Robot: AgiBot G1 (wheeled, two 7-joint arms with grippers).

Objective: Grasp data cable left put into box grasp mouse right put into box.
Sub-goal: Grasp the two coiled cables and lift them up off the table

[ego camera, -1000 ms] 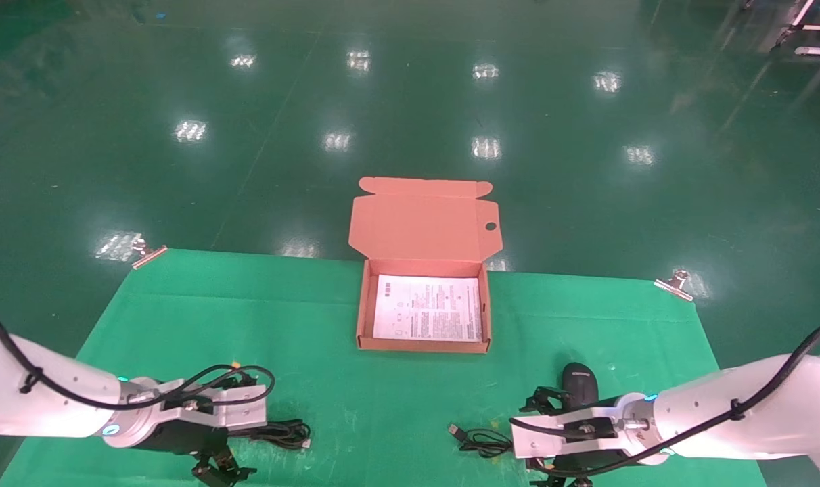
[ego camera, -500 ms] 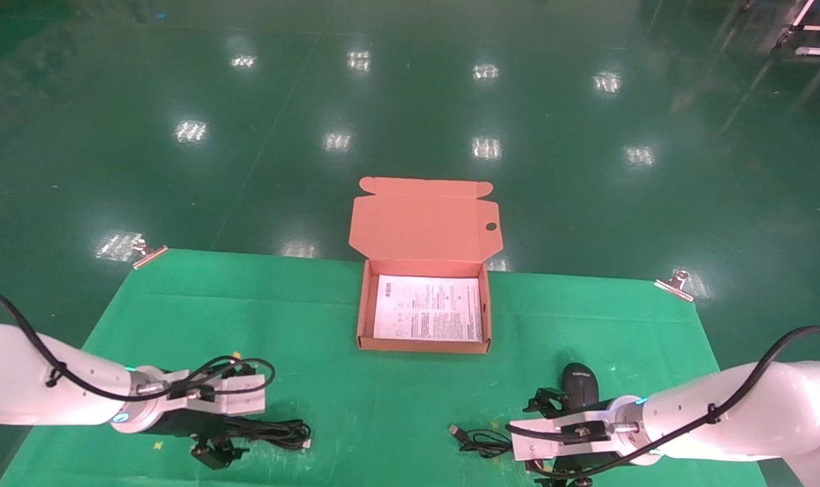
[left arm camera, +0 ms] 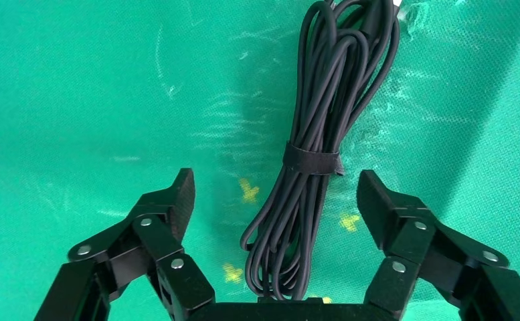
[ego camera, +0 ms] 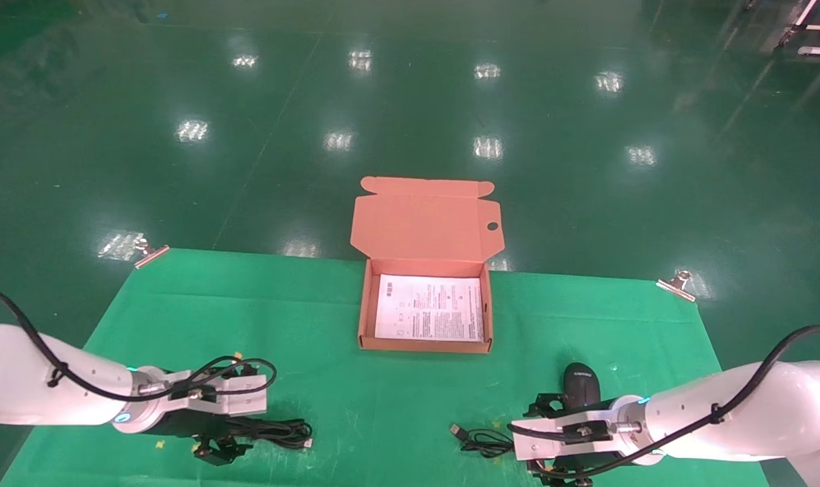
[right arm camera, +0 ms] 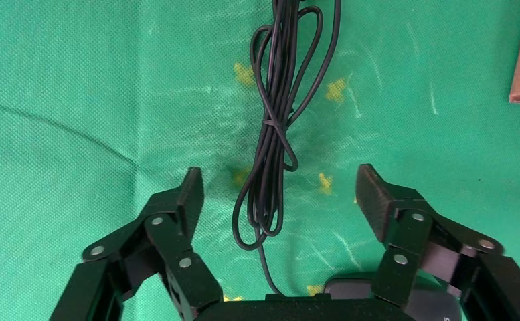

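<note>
Left claw (left arm camera: 274, 200) spread astride the data cable (left arm camera: 324, 147), positioned to pinch. Right claw (right arm camera: 280, 194) spread above the mouse's cord. Box (ego camera: 364, 318) open to receive.

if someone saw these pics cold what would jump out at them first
Probably the open orange-pink box at the far middle of the green cloth, lid flap up and a white leaflet lying inside. Then the two white arms at the near edge: the left gripper spread open over the data cable, and the right gripper open over the mouse and its looped cord.
</note>
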